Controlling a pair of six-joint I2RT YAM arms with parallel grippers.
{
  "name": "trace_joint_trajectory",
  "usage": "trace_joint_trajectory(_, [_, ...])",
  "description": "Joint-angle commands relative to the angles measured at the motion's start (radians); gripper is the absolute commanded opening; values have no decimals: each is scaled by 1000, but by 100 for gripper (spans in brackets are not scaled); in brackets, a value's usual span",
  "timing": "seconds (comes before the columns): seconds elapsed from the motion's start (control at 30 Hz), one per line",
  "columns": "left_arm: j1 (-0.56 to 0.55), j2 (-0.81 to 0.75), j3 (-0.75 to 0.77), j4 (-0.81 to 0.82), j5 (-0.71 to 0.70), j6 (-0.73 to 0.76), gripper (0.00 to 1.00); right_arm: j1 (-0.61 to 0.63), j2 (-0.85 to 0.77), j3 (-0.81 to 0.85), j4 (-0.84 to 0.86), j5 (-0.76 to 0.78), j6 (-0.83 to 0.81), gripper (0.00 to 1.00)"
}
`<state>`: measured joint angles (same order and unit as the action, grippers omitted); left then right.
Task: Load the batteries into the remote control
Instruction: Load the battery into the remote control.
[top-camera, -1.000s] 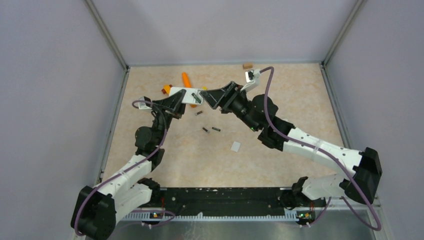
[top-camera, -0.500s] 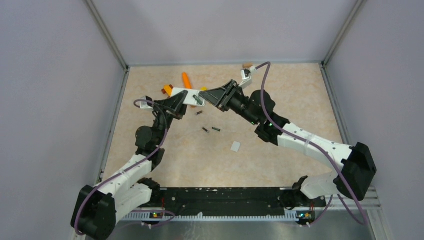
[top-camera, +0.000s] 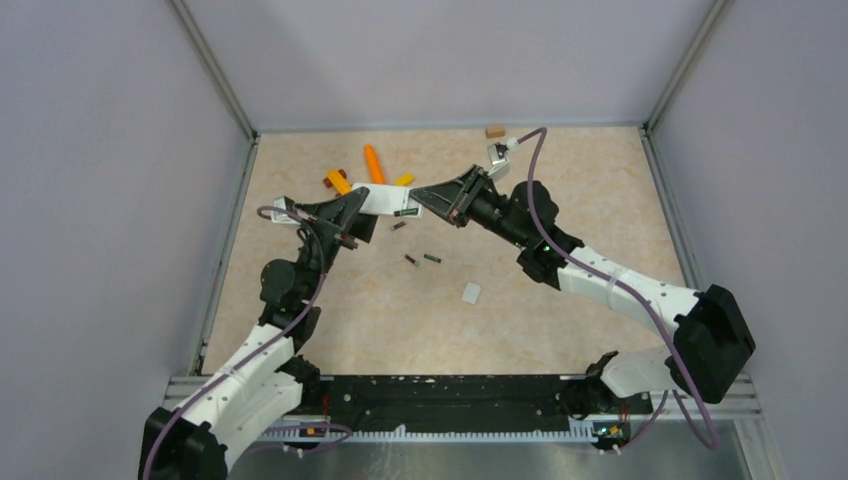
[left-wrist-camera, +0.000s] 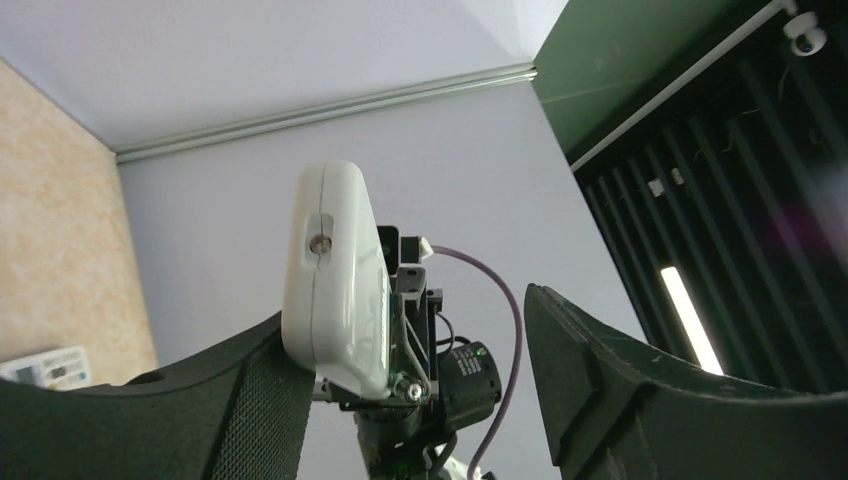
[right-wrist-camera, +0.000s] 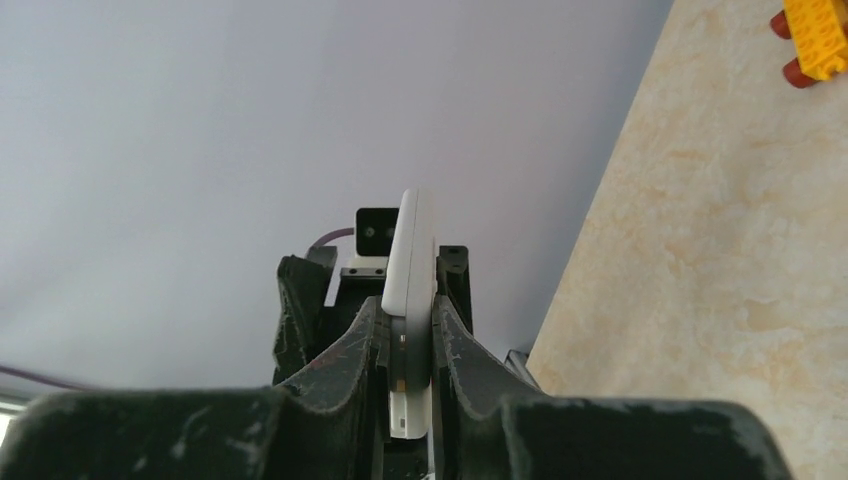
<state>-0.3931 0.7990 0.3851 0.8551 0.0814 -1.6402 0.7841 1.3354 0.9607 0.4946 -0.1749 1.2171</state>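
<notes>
As you look out from the arm bases, white piece (top-camera: 471, 292): lies alone on the table (top-camera: 620, 190), apart from both arms
Batteries (top-camera: 432, 259): you have three loose on the table; two lie close together just beyond the white piece, the third farther on, just short of the remote (top-camera: 383, 199)
Remote: off the table, held in the air between your two grippers, its long axis running left to right
Dark mark (top-camera: 405, 212): at the remote's right end, too small to tell whether it is a battery
Left gripper (top-camera: 352, 208): jaws wide; your wrist view shows the remote against one finger (left-wrist-camera: 250, 400), with a broad gap to the other
Right gripper (right-wrist-camera: 406, 318): clamped narrow on the remote, a finger on each face
Yellow blocks (top-camera: 338, 181): on the table just beyond the remote
Orange stick (top-camera: 373, 163): between them, slightly farther
Brown block (top-camera: 494, 131): by the far wall
</notes>
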Motion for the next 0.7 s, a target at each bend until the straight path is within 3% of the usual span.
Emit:
trace_joint_trajectory(0.0, [21,-69,47,-174,49,107,77,-39,-42,-10,60,-43,34,0])
trace_joint_trajectory(0.2, [62,-35,76,-216,180,131,71,-66,-51,-36,89,-102,29,0])
trace_joint_trajectory(0.4, [74,46,104,-136,305,127,56,-76,-40,-45,120,-154,48,0])
trace_joint_trajectory(0.67, [83,66,112,-84,353,120,34,-82,-21,-55,148,-188,84,0])
